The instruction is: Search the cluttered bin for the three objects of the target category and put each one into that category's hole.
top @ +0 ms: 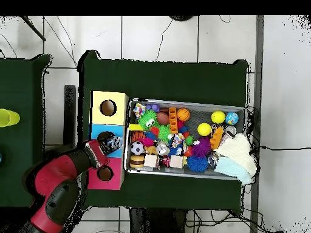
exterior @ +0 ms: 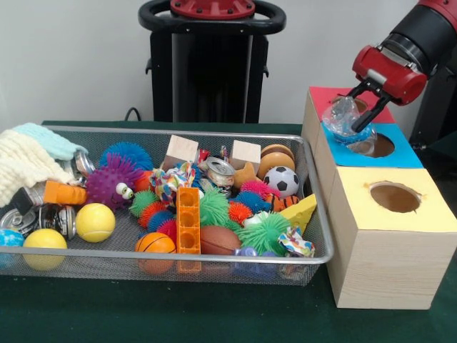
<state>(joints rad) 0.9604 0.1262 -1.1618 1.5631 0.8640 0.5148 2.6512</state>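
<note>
Here, a wire mesh bin (exterior: pixel 320 214) is sitting at the left, crowded with toys: a yellow ball (exterior: pixel 95 222), a purple spiky ball (exterior: pixel 109 181), an orange block tower (exterior: pixel 188 220) and a small soccer ball (exterior: pixel 284 181). To its right a wooden box is showing a yellow-topped hole (exterior: pixel 394 197), then a blue-topped hole (exterior: pixel 377 146). Just over the blue one, the gripper (exterior: pixel 357 113) is clamping a crumpled clear plastic bottle (exterior: pixel 341 118).

Dark green surface (exterior: pixel 214 321), silver mesh bin (exterior: pixel 314 214), box tops red (exterior: pixel 325 96), blue (exterior: pixel 407 153) and yellow (exterior: pixel 428 214), plus a black-and-white soccer ball (exterior: pixel 283 181) and purple spiky ball (exterior: pixel 111 181).
</note>
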